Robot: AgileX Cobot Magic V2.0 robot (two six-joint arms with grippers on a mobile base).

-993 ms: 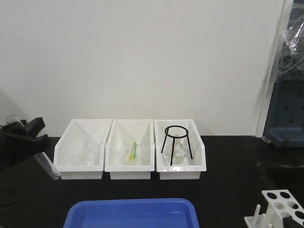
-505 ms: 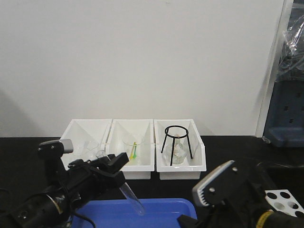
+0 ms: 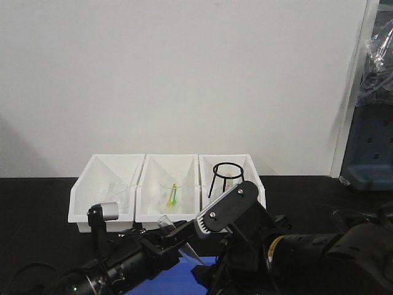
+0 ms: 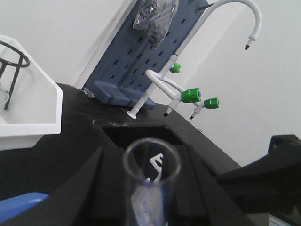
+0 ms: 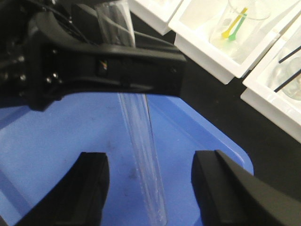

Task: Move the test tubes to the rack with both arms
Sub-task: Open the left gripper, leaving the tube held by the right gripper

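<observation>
My left gripper [image 4: 151,197] is shut on a clear glass test tube [image 4: 151,162], whose open rim faces the left wrist camera. In the front view the left gripper [image 3: 167,243] holds the tube [image 3: 184,252] slanted over the blue tray. My right gripper [image 5: 155,188] is open, one finger on each side of the tube's lower end [image 5: 146,165], not touching it. The right arm [image 3: 245,227] fills the lower right of the front view. The rack is hidden behind it.
Three white bins [image 3: 80,196] stand at the back; the middle one holds a beaker [image 3: 171,193], the right one a black wire tripod [image 3: 227,175]. The blue tray [image 5: 47,155] lies under both grippers. A sink recess [image 4: 136,134] and green-knobbed taps [image 4: 193,94] are at the right.
My left arm has swung from the far left to the centre with the tube. My right arm has come leftward around the tube's lower end, covering the rack.
</observation>
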